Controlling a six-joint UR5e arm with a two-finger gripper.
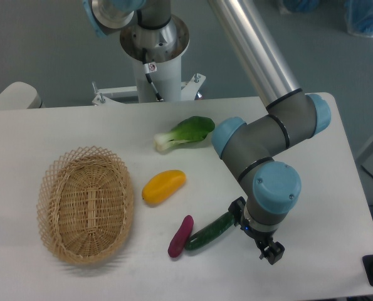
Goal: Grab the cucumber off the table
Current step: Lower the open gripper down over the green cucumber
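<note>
The cucumber (210, 232) is dark green and glossy and lies at an angle on the white table (79, 125), front centre. Its left end touches or nearly touches a small purple vegetable (180, 236). My gripper (256, 231) hangs low over the table just right of the cucumber, pointing down under the blue-capped wrist. Its two dark fingers stand apart, one (237, 208) at the cucumber's right end, the other (273, 253) further to the front right. The jaws look open and hold nothing. The cucumber's right tip is partly hidden by the gripper.
A woven wicker basket (54, 188) sits at the left. A yellow vegetable (163, 186) lies in the middle, and a bok choy (185, 133) lies behind it. The arm's grey links (261, 135) cross above the table's right half. The robot base (155, 44) stands at the back.
</note>
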